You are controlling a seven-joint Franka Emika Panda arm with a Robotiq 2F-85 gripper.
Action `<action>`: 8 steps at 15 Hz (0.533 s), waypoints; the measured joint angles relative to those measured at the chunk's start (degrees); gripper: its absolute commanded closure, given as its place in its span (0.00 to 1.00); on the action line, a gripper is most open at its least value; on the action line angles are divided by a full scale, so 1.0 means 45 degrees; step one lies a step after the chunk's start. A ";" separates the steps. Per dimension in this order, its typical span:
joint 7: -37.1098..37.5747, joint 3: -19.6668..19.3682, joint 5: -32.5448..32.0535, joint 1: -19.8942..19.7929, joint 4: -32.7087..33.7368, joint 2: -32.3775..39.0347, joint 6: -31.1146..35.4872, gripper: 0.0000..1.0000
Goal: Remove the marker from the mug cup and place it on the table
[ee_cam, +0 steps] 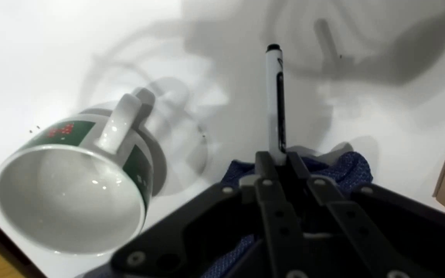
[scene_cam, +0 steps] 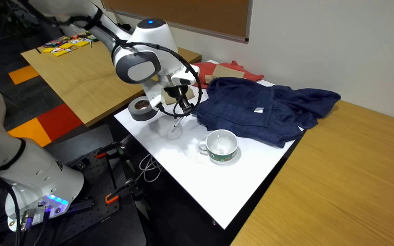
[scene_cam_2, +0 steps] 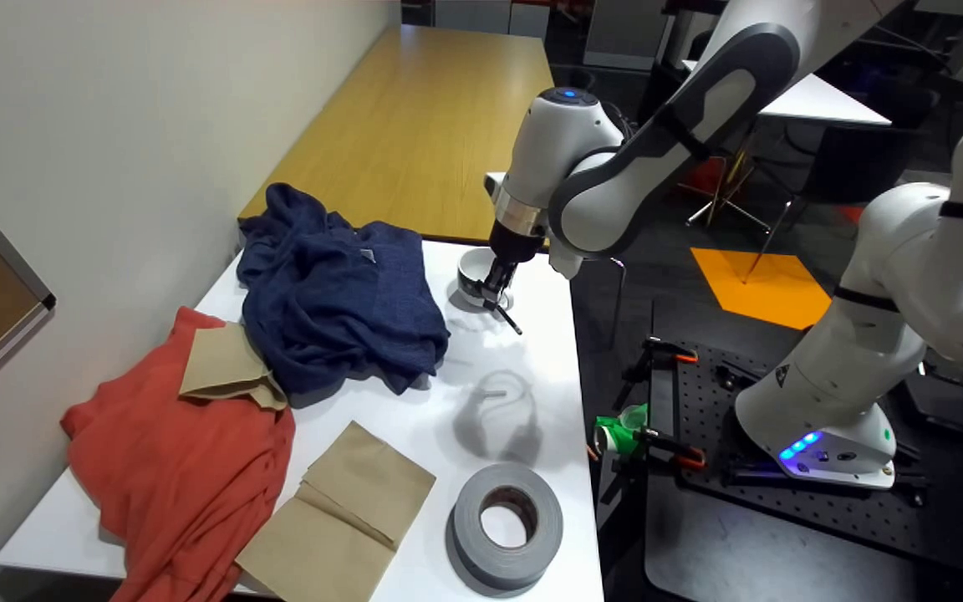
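The marker [ee_cam: 276,104], white with a black end and black print, is held between the fingertips of my gripper [ee_cam: 279,158]. It also shows in both exterior views [scene_cam: 178,122] [scene_cam_2: 508,319], tilted and apart from its shadow, above the table. The mug cup [ee_cam: 72,200], white with a green patterned band, stands upright on the white table [scene_cam: 233,191]. No marker is inside the cup in an exterior view [scene_cam: 221,143]. My gripper is off to one side of the cup, on its handle side, and partly covers the cup [scene_cam_2: 471,272] in an exterior view.
A navy cloth [scene_cam: 251,109] lies close to the cup. A red cloth [scene_cam_2: 189,451], brown paper pieces [scene_cam_2: 364,493] and a grey tape roll [scene_cam_2: 508,527] lie on the table. Wooden tabletops [scene_cam: 347,184] adjoin it. A wall [scene_cam: 320,51] rises behind.
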 measured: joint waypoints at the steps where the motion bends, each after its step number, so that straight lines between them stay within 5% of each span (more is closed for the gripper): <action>1: 0.0000 -0.0021 -0.0320 -0.0080 0.0042 0.0278 -0.0074 0.97; 8: 0.0000 -0.0245 -0.1708 -0.0407 0.0686 0.2216 -0.0197 0.97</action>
